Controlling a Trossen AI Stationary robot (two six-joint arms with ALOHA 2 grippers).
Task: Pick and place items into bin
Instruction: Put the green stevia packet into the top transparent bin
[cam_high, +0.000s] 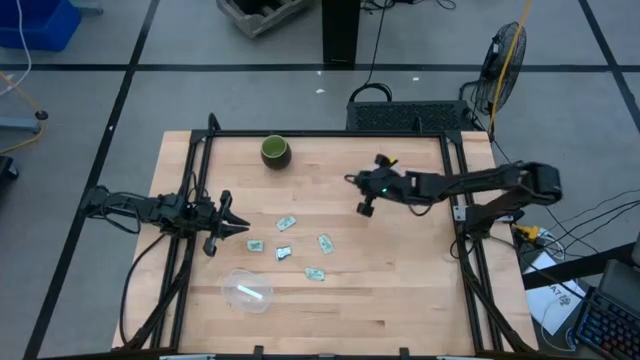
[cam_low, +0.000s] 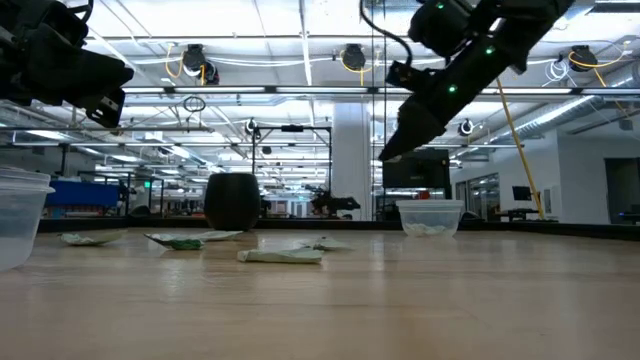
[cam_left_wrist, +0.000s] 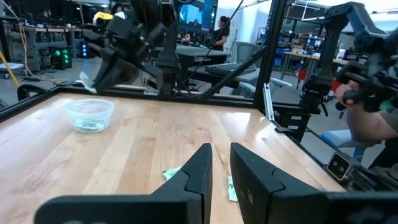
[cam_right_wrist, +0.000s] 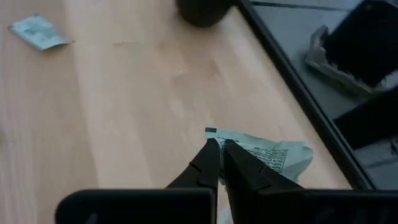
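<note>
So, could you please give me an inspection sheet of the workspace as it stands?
Surface: wooden table, framed by black rails.
Job's things: five loose packets mid-table; clear bin apart from them.
Clutter: dark green cup near the far rail.
Grippers: left gripper narrowly open, empty, beside the loose packets; right gripper raised, shut on a held packet.
Cables: loose cables on the floor right of the table.
Surroundings: floor fan; a person beyond the table.
</note>
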